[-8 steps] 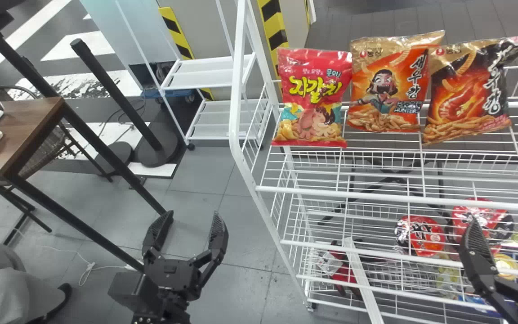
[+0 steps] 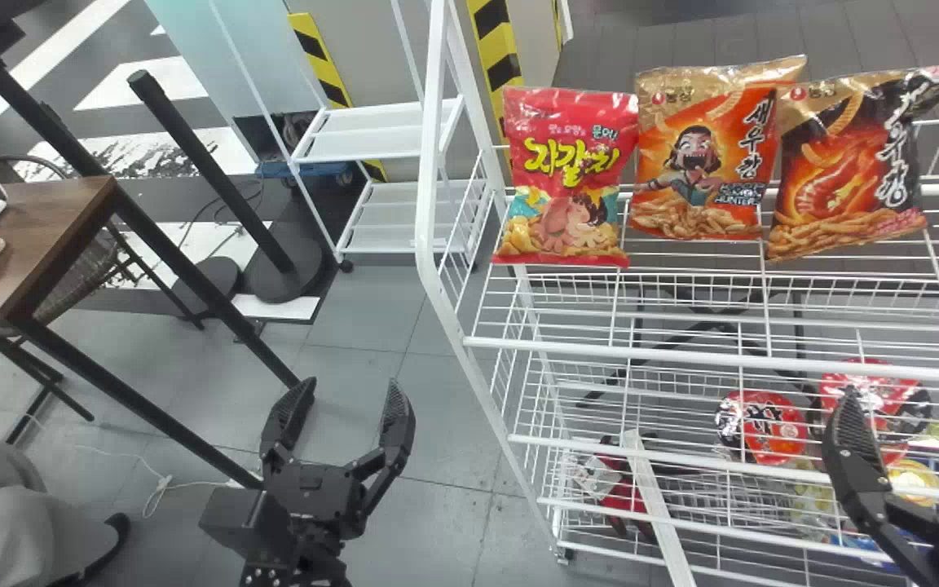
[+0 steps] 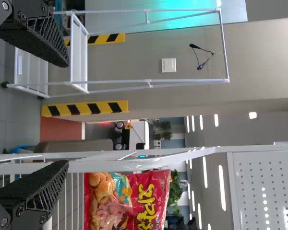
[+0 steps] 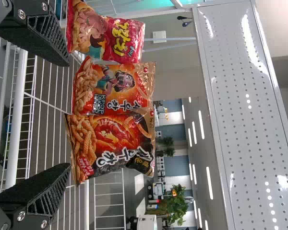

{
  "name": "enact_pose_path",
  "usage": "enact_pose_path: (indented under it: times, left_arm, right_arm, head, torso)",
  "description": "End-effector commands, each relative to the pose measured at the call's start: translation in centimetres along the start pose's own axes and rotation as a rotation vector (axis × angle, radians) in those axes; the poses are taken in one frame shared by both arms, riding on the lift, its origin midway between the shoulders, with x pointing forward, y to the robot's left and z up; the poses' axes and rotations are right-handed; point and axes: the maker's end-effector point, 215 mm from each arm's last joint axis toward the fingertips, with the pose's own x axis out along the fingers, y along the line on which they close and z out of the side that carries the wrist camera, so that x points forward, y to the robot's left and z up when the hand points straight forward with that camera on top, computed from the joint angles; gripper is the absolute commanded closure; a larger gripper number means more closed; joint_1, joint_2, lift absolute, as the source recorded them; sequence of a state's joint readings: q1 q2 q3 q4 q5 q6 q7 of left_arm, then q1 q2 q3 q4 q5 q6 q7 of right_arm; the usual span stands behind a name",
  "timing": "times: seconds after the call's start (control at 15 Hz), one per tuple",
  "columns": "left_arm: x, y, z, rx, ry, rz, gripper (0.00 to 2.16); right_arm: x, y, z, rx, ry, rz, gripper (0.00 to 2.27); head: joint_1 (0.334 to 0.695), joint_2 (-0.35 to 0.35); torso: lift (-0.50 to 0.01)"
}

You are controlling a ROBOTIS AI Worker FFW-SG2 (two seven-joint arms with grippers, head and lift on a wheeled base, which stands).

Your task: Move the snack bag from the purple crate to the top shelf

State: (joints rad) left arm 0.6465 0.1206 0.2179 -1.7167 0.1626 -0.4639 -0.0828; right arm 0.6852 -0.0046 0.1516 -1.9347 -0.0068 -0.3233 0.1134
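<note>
Snack bags [image 2: 706, 167] stand three in a row on the top shelf [image 2: 681, 355]; which one is mine to move, I can't tell. Left of the rack [image 2: 430, 122], my left gripper [image 2: 348, 390] is spread wide, empty; my right gripper [image 2: 918, 393], before it, likewise.

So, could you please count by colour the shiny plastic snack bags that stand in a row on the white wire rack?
Red plastic snack bag: 1
Orange plastic snack bags, the gold-topped one and the black-sided one: 2
Total: 3
</note>
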Motion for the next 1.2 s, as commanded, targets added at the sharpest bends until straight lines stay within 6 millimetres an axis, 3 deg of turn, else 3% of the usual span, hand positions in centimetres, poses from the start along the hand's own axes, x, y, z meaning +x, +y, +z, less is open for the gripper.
enact_pose_path:
  times: [0.0, 0.6, 0.73, 1.13]
  left_arm:
    - [0.1, 0.1, 0.1, 0.000, -0.002, 0.002, 0.10]
    - [0.2, 0.0, 0.1, -0.002, -0.002, 0.001, 0.10]
    - [0.2, -0.1, 0.1, 0.001, -0.002, -0.002, 0.10]
    - [0.2, 0.1, 0.1, 0.002, 0.001, -0.001, 0.10]
  right_arm:
    - [0.1, 0.1, 0.1, 0.004, -0.003, -0.001, 0.06]
    - [0.3, 0.1, 0.1, 0.002, -0.004, -0.001, 0.06]
    - [0.3, 1.0, 0.1, -0.017, -0.002, 0.007, 0.06]
    - [0.5, 1.4, -0.4, -0.019, 0.018, 0.011, 0.06]
  head:
    - [0.695, 0.350]
    - [0.695, 0.350]
    - [0.695, 0.350]
    - [0.695, 0.350]
  torso:
    - [0.003]
    - [0.003]
    - [-0.010]
    - [-0.033]
